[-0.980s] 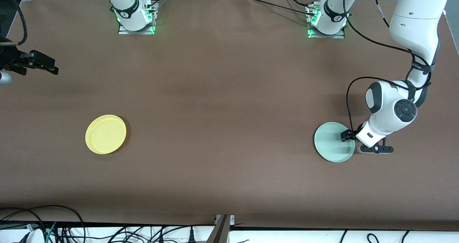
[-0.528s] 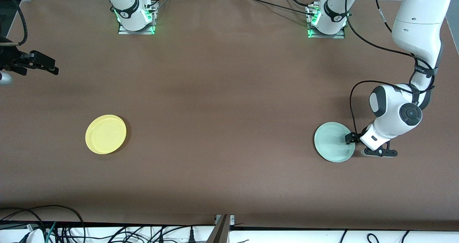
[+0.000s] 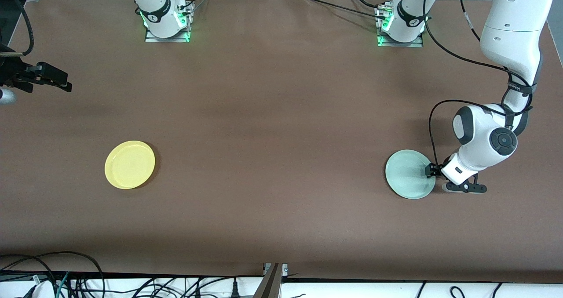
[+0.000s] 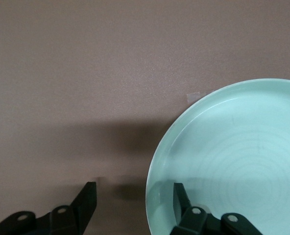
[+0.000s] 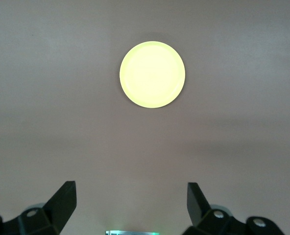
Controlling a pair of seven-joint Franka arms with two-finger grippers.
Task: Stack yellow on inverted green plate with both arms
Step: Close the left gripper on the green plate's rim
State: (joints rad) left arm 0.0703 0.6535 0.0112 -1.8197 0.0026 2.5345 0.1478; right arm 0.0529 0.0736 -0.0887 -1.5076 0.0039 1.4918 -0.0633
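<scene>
Progress: early; nothing is stacked; the green plate [image 3: 410, 174] is seen rim-up, so it is judged not yet inverted
Green plate: lies flat on the table toward the left arm's end; its hollow face with faint rings is shown in the left wrist view [image 4: 233, 161]
Yellow [image 3: 129, 164]: lies rim-up toward the right arm's end, well apart from the green plate; untouched
Left gripper [image 3: 433, 171]: set at the green plate's rim; fingers are apart and straddle the rim, one inside the plate [image 4: 180, 195], one outside over bare table; no clamp is seen yet
Right gripper [image 5: 130, 200]: held high above the table at the right arm's end, fingers wide apart and empty; yellow is seen below it [image 5: 152, 74]; this arm waits
Left to do: gripping, flipping the green plate, then carrying yellow across and setting it on top
Surface: table [image 3: 281, 113] covered in plain brown matte sheet; soft shadows are cast
Room: black cables [image 3: 66, 280] along the table edge nearest the front camera; green lights at both arm bases
</scene>
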